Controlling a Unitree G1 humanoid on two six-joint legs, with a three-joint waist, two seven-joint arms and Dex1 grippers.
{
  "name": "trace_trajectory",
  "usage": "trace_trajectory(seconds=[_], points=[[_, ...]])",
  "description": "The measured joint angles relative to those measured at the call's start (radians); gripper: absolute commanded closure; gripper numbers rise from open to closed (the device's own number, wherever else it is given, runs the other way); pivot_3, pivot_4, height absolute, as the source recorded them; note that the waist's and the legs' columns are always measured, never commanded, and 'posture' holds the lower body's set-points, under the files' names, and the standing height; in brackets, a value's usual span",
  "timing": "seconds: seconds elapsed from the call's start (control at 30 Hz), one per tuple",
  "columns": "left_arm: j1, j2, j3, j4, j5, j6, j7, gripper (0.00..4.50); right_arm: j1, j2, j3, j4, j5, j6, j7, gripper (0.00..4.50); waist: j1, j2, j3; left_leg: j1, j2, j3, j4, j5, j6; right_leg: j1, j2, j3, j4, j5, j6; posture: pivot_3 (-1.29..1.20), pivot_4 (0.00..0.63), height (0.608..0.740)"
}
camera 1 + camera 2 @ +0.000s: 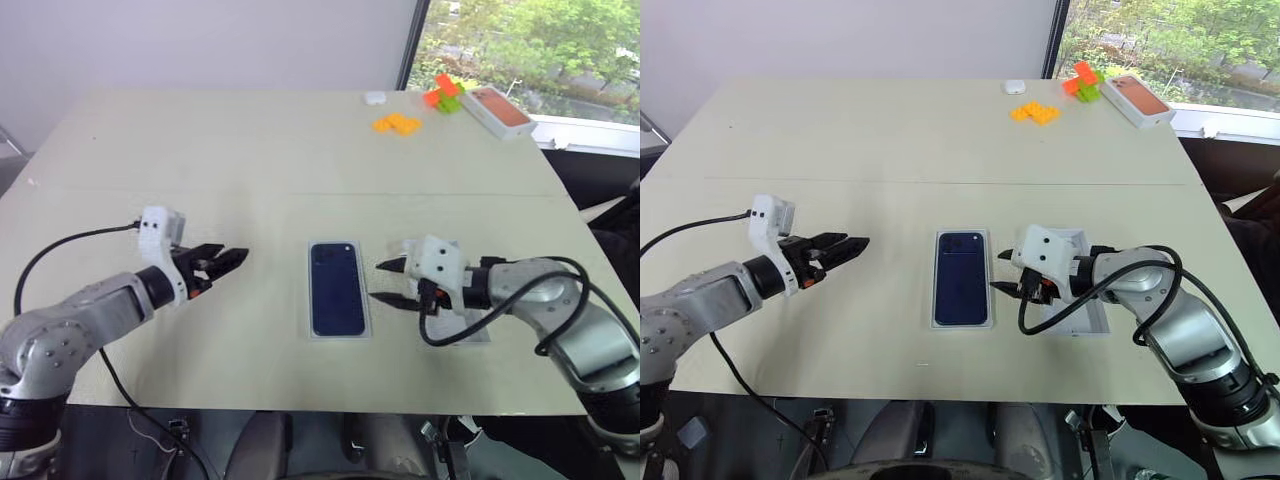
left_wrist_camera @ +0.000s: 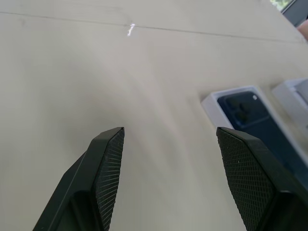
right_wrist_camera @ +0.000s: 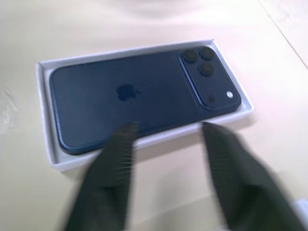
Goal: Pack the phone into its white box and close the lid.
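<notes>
Spread black fingers of the right claw hover beside the phone seated in its white box. Left claw gapes empty. Risk: the lid, loose under the right arm, gets dragged off the bench.

The phone lies flat inside the white box, which sits near the front middle of the counter. Left of the box, apart from it, hangs the left gripper, pointing toward it. Just right of the box sits the right gripper, over the lid lying beside the box. Far back on the right lie a cluster of toy bricks, a second stack of bricks and another phone box at the counter's edge.
</notes>
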Motion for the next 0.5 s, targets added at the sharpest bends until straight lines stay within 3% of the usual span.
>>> trace_trajectory(seconds=[0.03,0.5], points=[[0.000,-0.005,0.001,0.005,0.014,-0.001,-0.010,1.25,0.000,-0.001,-0.004,0.003,0.005,0.000,0.001,4.44,0.000,0.000,0.000,0.000,0.000,0.000,0.000,0.000,0.000,0.000,0.000,0.000,0.000,0.000,0.000,0.00,0.150,0.740],[0.075,-0.047,-0.046,-0.035,0.275,-0.021,-0.167,1.25,0.099,-0.097,-0.140,0.013,0.000,-0.037,0.010,4.44,0.000,0.000,0.000,0.000,0.001,0.000,0.000,-0.001,0.001,0.001,-0.001,0.000,0.000,0.000,0.000,0.00,0.150,0.740]])
